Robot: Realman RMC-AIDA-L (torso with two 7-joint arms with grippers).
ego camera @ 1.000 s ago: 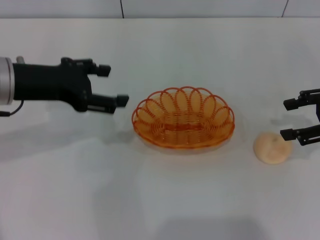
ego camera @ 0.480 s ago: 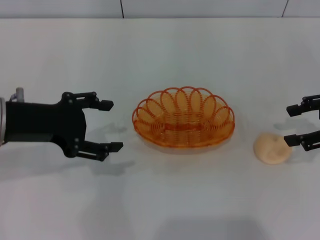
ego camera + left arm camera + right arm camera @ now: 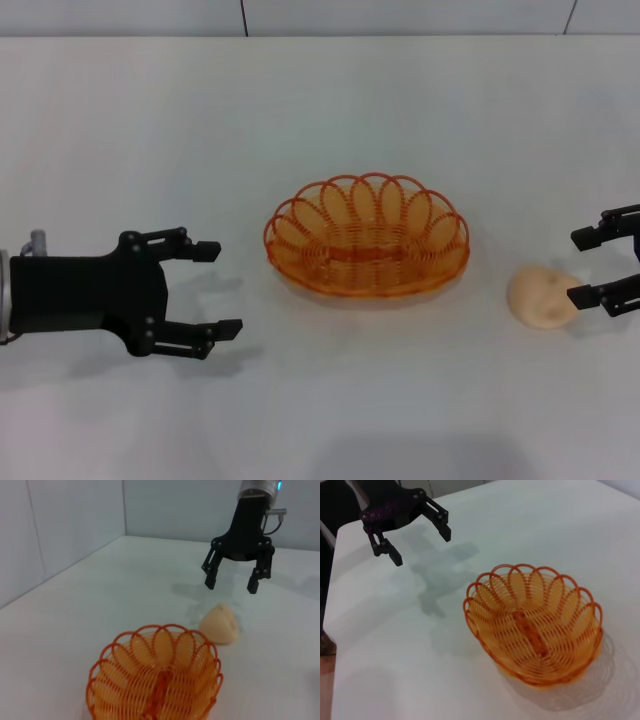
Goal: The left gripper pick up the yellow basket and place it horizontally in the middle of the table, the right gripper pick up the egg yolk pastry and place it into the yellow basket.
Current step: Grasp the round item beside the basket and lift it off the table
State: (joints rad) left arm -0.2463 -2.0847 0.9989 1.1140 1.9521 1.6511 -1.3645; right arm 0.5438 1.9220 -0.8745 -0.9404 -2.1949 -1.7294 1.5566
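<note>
The yellow basket (image 3: 367, 237) is an orange wire oval that sits flat and empty at the middle of the table; it also shows in the left wrist view (image 3: 156, 677) and the right wrist view (image 3: 535, 622). The egg yolk pastry (image 3: 542, 296) lies on the table right of the basket, also seen in the left wrist view (image 3: 221, 624). My left gripper (image 3: 218, 288) is open and empty, well left of the basket. My right gripper (image 3: 585, 266) is open, just right of the pastry, its fingers level with it.
The white table (image 3: 330, 400) runs to a grey wall at the back. In the right wrist view the table's near-left edge (image 3: 332, 630) drops off beside the left gripper (image 3: 415, 537).
My left gripper has moved toward the table's front, still open. My right gripper has shifted slightly lower beside the pastry. The basket and pastry have not moved.
</note>
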